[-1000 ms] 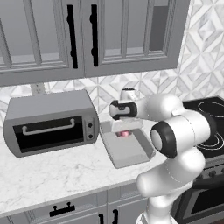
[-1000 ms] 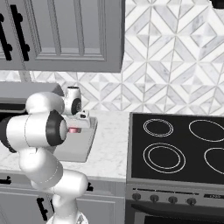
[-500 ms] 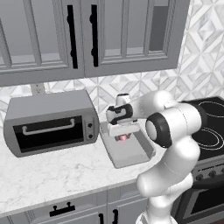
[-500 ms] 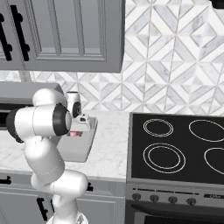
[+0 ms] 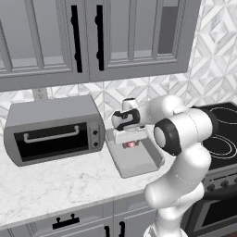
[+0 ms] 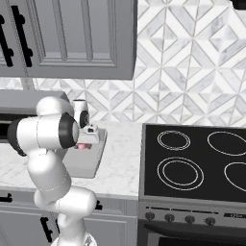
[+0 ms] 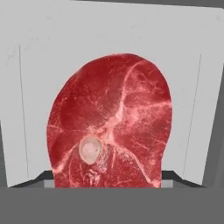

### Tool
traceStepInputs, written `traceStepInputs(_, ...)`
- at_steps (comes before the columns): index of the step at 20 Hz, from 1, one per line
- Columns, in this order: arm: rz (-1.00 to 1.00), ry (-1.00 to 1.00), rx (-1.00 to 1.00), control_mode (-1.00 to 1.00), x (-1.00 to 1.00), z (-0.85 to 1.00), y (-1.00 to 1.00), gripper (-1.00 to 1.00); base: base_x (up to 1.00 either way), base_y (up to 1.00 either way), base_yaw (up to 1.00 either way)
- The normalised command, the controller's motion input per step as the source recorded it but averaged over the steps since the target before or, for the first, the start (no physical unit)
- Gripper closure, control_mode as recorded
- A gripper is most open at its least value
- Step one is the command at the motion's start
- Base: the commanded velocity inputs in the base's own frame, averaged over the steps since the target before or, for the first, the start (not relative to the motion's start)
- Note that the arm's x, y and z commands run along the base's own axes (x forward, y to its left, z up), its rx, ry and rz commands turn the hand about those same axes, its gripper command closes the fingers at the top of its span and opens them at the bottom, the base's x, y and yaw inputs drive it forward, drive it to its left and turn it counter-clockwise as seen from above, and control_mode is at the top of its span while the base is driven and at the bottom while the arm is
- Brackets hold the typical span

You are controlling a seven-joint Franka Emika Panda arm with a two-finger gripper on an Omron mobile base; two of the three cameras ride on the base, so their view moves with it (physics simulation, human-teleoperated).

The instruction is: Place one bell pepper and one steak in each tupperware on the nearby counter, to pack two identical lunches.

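While in tupperware point(image 7: 26, 87), steak point(image 7: 113, 118) lies flat

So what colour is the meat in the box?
The steak is dark red with pale pink marbling and a whitish bone spot, clearest in the hand view.

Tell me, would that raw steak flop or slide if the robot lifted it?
The steak looks like a thin, flat raw slab, so it would probably droop at the edges. Its glossy marbled surface suggests slipperiness. It lies flat in the tupperware, so it should not roll.
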Motion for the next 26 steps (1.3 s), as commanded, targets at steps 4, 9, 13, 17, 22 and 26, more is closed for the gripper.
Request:
traceStepInputs(4,0.0,0.0,0.0,-1.0,0.0,0.03,0.0,-1.0,0.0,0.0,0.0)
traceStepInputs(9,0.0,-0.03,-0.03,-1.0,-0.3,0.21,0.0,-1.0,0.0,0.0,0.0)
traceStepInputs(13,0.0,-0.09,0.0,-1.0,-1.0,0.37,0.0,-1.0,0.0,0.0,0.0)
traceStepInputs(17,0.0,-0.17,0.0,-1.0,-1.0,0.43,-0.08,-1.0,0.0,0.0,0.0)
traceStepInputs(22,0.0,-0.16,0.02,-1.0,-1.0,0.58,-0.28,-1.0,0.0,0.0,0.0)
traceStepInputs(26,0.0,-0.04,0.01,-1.0,-1.0,0.65,-0.35,-1.0,0.0,0.0,0.0)
